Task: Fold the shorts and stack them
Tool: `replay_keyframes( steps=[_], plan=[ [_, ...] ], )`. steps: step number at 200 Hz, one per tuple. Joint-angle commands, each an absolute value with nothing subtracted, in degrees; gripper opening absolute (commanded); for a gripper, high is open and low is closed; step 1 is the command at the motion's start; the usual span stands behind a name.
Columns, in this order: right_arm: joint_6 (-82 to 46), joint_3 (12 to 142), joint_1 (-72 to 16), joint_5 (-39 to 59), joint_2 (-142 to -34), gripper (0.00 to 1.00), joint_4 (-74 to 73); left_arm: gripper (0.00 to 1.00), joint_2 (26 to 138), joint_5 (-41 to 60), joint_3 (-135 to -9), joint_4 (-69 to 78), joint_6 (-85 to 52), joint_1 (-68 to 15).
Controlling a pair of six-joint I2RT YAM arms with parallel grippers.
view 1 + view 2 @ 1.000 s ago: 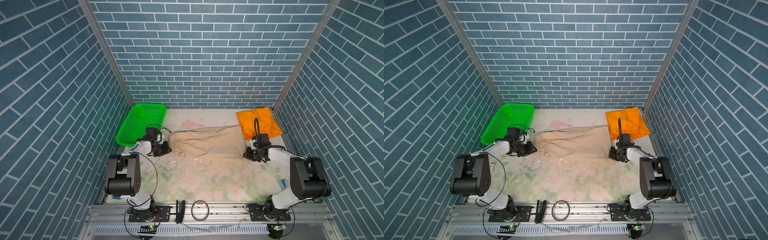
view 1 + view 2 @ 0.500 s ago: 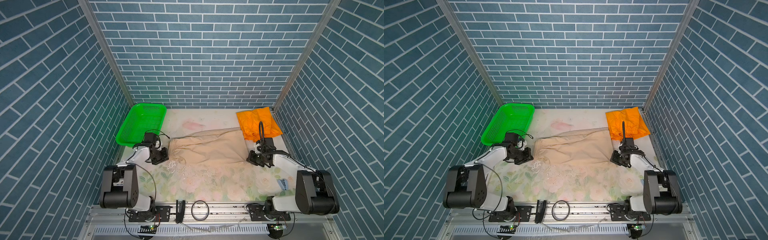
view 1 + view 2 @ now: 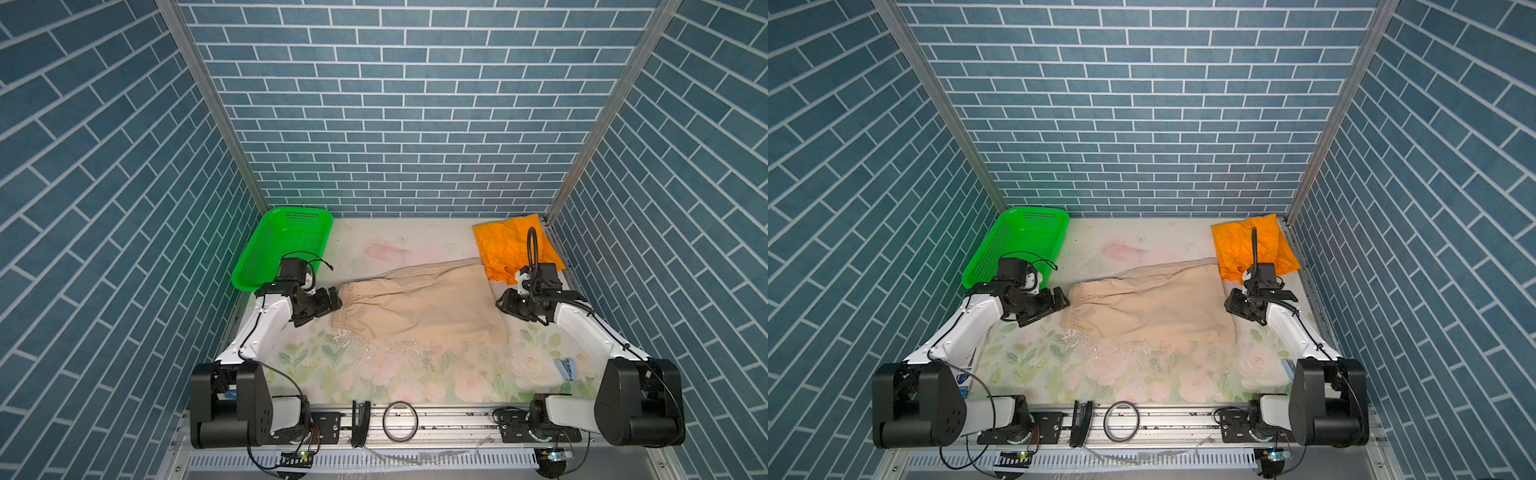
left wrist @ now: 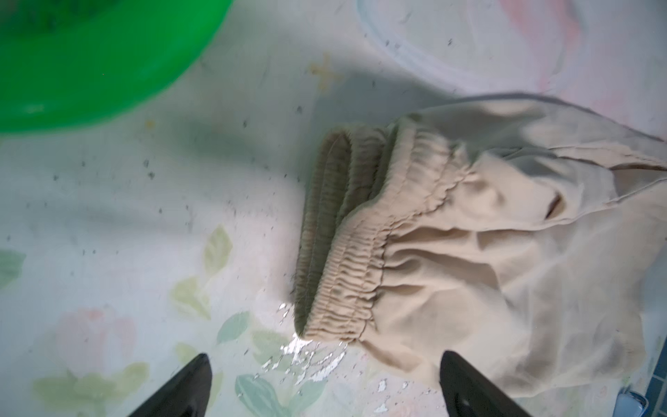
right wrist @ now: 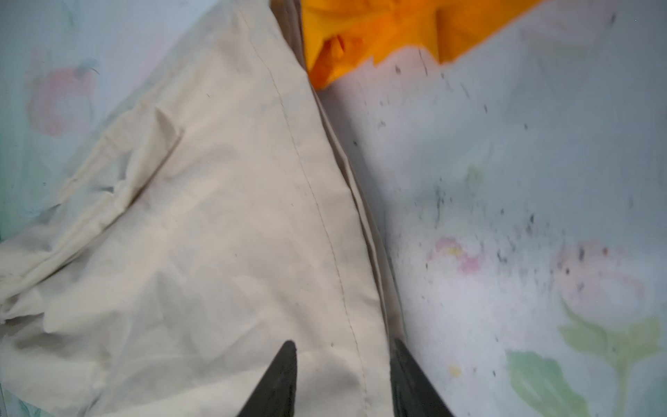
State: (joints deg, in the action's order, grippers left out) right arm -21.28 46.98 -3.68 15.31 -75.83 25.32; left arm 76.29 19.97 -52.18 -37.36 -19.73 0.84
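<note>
On the flowered counter (image 3: 415,376), between your two arms, the beige shorts (image 3: 419,307) lie spread flat. Their gathered waistband (image 4: 353,260) points to the left side and the leg hems to the right. Your left hand (image 3: 335,301) is raised, just beside the waistband. In the left wrist view its fingers (image 4: 180,391) stand wide apart with nothing between them, so it is open. Your right hand (image 3: 502,304) is at the hem edge on the opposite side. Its fingers (image 5: 279,382) are parted and the stitched hem lies flat under the gap. It seems to grip nothing, but you cannot tell whether the tips touch the cloth. The orange shorts (image 3: 513,245) lie crumpled in the far right corner and meet the far corner of the beige pair. The green basket (image 3: 253,259) stands in the far left corner, apart from both pairs.
</note>
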Motion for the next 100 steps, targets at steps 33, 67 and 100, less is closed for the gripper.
replay_keyframes(
  steps=[33,67,100],
  plan=[
    [-10.7,60.2,-3.6,18.6,-92.6,0.48,17.0,1.00,85.1,26.5,-56.0,-22.6,-17.0,1.1],
    [-8.9,67.6,-3.6,21.6,-101.9,0.49,16.2,0.90,88.1,28.7,-55.3,-19.9,-16.1,1.1],
    [-7.9,71.4,-3.8,22.3,-106.9,0.49,16.3,0.79,90.3,30.3,-55.2,-19.6,-15.8,1.1]
  ],
)
